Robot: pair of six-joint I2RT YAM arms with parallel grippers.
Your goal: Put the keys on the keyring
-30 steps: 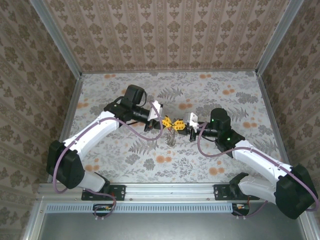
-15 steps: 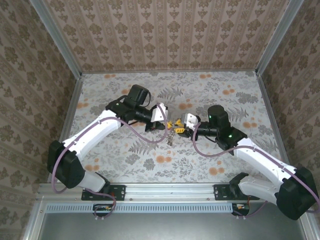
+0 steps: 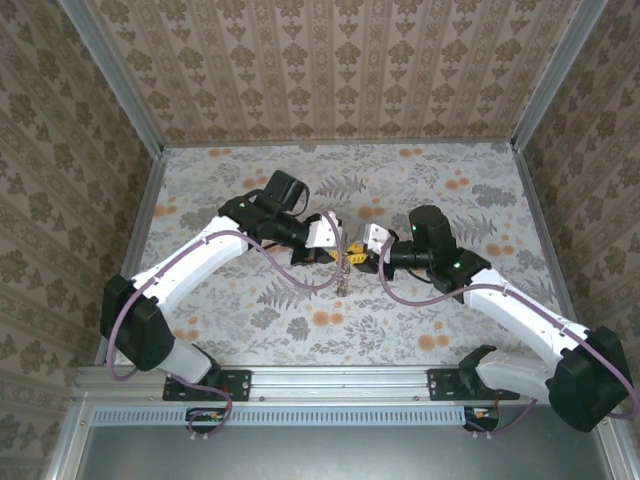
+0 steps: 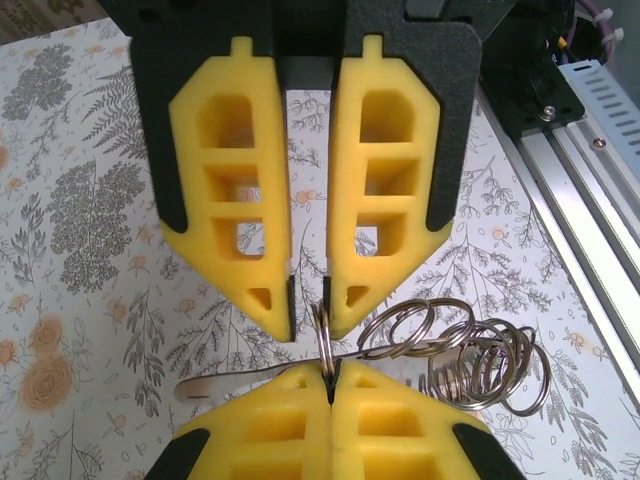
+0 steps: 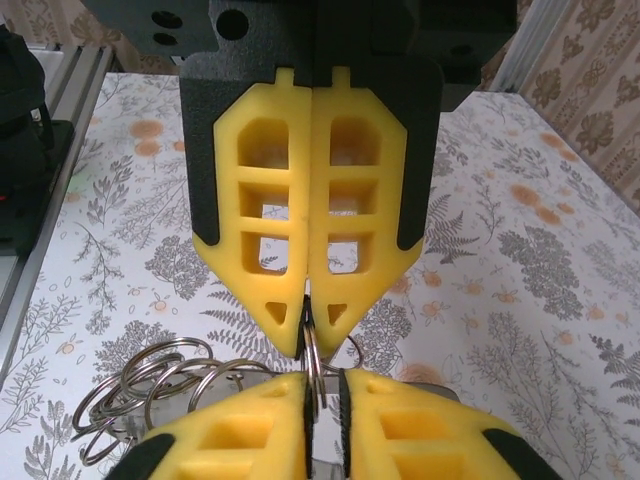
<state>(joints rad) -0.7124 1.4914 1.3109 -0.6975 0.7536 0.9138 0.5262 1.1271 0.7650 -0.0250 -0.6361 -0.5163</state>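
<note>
The keyring (image 4: 325,340) is a thin double-wire steel loop, seen edge-on between the two yellow-fingered grippers above the middle of the table. My left gripper (image 4: 330,372) is shut on its lower edge. My right gripper (image 5: 325,385) faces it tip to tip, and its jaws stand slightly apart with the keyring (image 5: 315,360) between them, against one pad. A flat silver blade (image 4: 230,382), apparently one of the keys, lies across under the ring. In the top view the left gripper (image 3: 333,250) and right gripper (image 3: 357,254) almost touch.
A bunch of several small steel rings (image 4: 480,365) (image 3: 342,278) hangs beside the keyring and dangles below the grippers. The floral table cover (image 3: 300,320) lies under everything. An aluminium rail (image 4: 590,200) runs along the near edge, and patterned walls (image 3: 330,70) close in three sides.
The two grippers still nearly meet at their tips. The left wrist has shifted right and the right wrist left. The hanging metal bunch stays beneath them.
</note>
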